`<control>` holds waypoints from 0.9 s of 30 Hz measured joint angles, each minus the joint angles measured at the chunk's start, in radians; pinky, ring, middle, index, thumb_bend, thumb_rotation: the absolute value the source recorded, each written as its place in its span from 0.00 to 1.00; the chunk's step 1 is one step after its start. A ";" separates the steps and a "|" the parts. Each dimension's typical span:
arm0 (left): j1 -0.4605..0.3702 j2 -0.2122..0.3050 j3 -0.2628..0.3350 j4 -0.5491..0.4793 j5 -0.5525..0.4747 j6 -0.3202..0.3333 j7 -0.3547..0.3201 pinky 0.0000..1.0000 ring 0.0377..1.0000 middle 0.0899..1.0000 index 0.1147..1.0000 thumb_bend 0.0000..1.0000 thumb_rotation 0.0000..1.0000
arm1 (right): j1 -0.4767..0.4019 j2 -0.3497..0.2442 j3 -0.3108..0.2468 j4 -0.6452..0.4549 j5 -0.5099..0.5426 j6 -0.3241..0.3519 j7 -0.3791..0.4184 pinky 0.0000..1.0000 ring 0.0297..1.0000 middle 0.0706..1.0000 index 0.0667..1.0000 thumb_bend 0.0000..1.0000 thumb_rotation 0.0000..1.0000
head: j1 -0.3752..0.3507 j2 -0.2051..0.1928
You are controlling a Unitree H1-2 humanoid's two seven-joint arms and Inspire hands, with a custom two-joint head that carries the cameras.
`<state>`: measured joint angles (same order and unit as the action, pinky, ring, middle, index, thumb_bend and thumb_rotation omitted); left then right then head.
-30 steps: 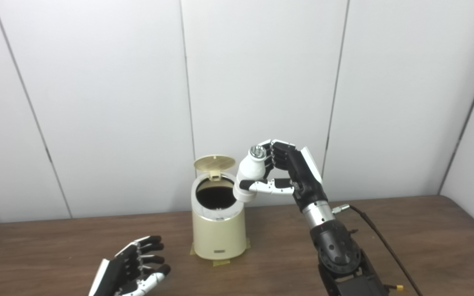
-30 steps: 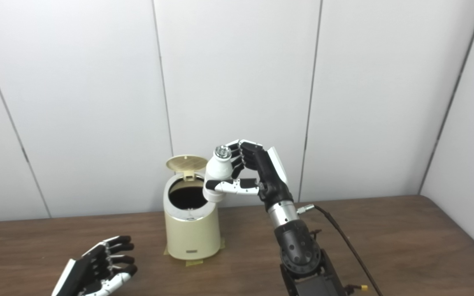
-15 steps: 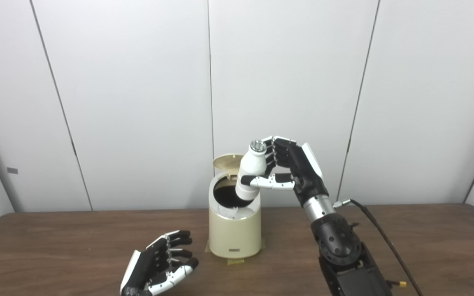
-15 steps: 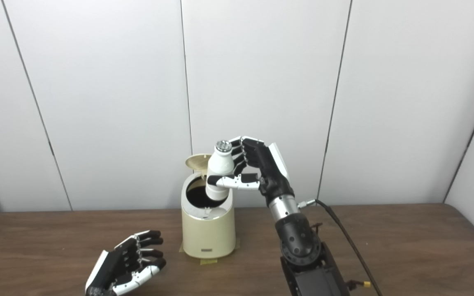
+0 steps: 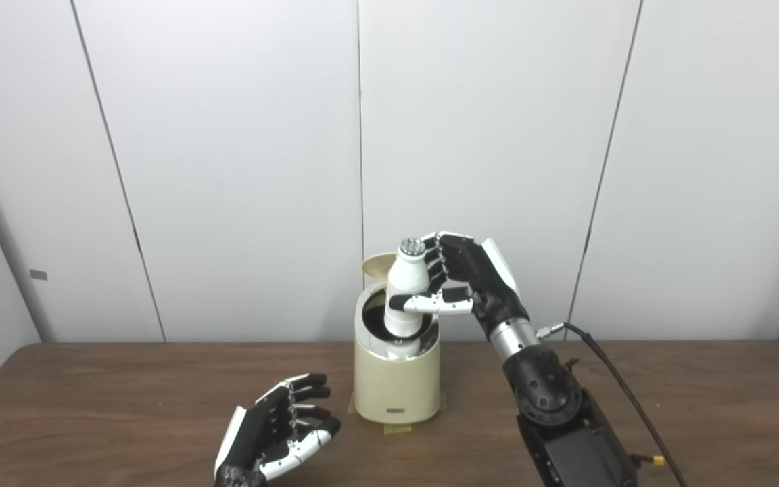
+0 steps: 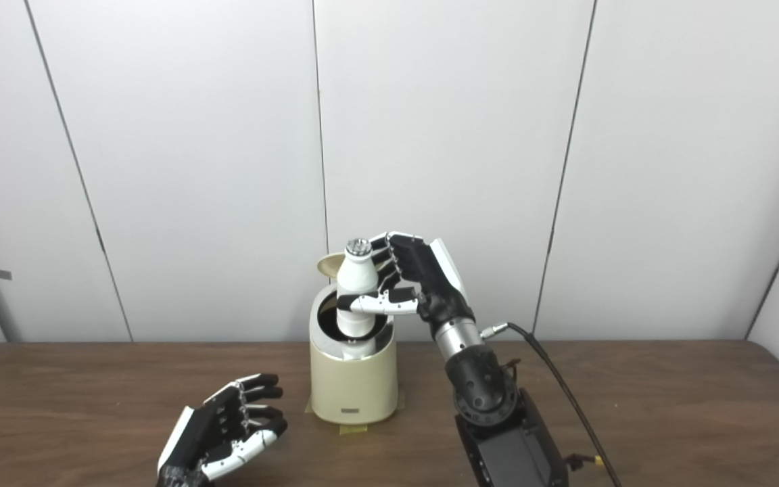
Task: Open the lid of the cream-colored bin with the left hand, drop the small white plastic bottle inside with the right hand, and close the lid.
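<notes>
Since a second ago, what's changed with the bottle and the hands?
The right hand, shut on the white bottle, has carried it from beside the bin's rim to over the opening and turned it upright, base now in the mouth of the bin. The lid stayed open; the left hand stayed open, low by the table. The camera also shifted.

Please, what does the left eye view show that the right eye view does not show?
Only the left eye view shows a long stretch of the left edge of the table; in the right eye view only a short piece shows. Only the right eye view shows a long stretch of the right edge of the table. Both show the right robot hand holding the white bottle upright at the opening of the cream bin, and the left robot hand open.
</notes>
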<state>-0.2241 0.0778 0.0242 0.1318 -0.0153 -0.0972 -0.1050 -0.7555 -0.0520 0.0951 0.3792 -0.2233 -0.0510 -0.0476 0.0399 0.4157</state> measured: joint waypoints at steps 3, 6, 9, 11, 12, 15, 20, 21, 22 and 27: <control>0.000 -0.001 0.000 -0.002 0.000 0.000 0.002 0.51 0.62 0.70 0.71 0.71 0.13 | -0.017 0.000 -0.001 0.050 0.001 -0.036 -0.005 0.31 0.37 0.45 0.51 0.50 0.00 | 0.003 0.005; 0.000 -0.001 0.000 -0.003 0.000 0.001 0.011 0.51 0.62 0.70 0.72 0.70 0.13 | -0.027 0.004 0.000 0.069 0.002 -0.061 -0.009 0.31 0.38 0.45 0.51 0.49 0.00 | 0.006 0.009; 0.000 -0.001 -0.002 -0.003 0.000 0.001 0.013 0.51 0.62 0.70 0.71 0.71 0.13 | -0.036 0.005 0.000 0.087 0.002 -0.083 -0.008 0.34 0.38 0.45 0.50 0.50 0.00 | 0.009 0.012; 0.000 -0.001 -0.003 -0.004 0.000 0.001 0.015 0.51 0.62 0.70 0.71 0.71 0.13 | -0.037 0.005 0.000 0.097 0.002 -0.095 -0.008 0.35 0.38 0.45 0.50 0.50 0.00 | 0.011 0.014; 0.000 -0.002 -0.003 -0.005 0.001 0.002 0.016 0.51 0.62 0.70 0.71 0.71 0.14 | -0.037 0.005 0.000 0.104 0.002 -0.099 -0.008 0.37 0.38 0.45 0.50 0.50 0.00 | 0.011 0.014; 0.000 -0.002 -0.006 -0.009 0.002 0.002 0.019 0.51 0.62 0.70 0.71 0.70 0.13 | -0.037 0.004 0.001 0.120 -0.002 -0.102 -0.010 0.41 0.37 0.45 0.50 0.50 0.00 | 0.011 0.014; 0.000 -0.002 -0.010 -0.015 0.003 0.007 0.021 0.52 0.62 0.70 0.71 0.70 0.13 | -0.042 0.000 0.011 0.154 -0.040 -0.151 -0.039 0.47 0.37 0.44 0.50 0.50 0.00 | 0.017 0.022; 0.001 -0.002 -0.010 -0.023 0.003 0.009 0.021 0.52 0.62 0.70 0.72 0.70 0.13 | -0.043 -0.002 0.015 0.157 -0.047 -0.163 -0.040 0.45 0.37 0.44 0.50 0.50 0.00 | 0.017 0.023; 0.001 -0.002 -0.010 -0.031 0.003 0.010 0.021 0.52 0.62 0.70 0.72 0.70 0.13 | -0.043 -0.004 0.018 0.162 -0.055 -0.181 -0.043 0.45 0.37 0.44 0.50 0.50 0.00 | 0.018 0.025; 0.002 -0.002 -0.010 -0.040 0.002 0.011 0.022 0.51 0.62 0.69 0.71 0.71 0.13 | -0.043 -0.017 0.029 0.187 -0.088 -0.259 -0.064 0.40 0.37 0.44 0.51 0.50 0.00 | 0.017 0.029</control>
<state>-0.2225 0.0755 0.0138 0.0914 -0.0129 -0.0864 -0.0835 -0.7989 -0.0687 0.1242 0.5659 -0.3114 -0.3102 -0.1115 0.0568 0.4449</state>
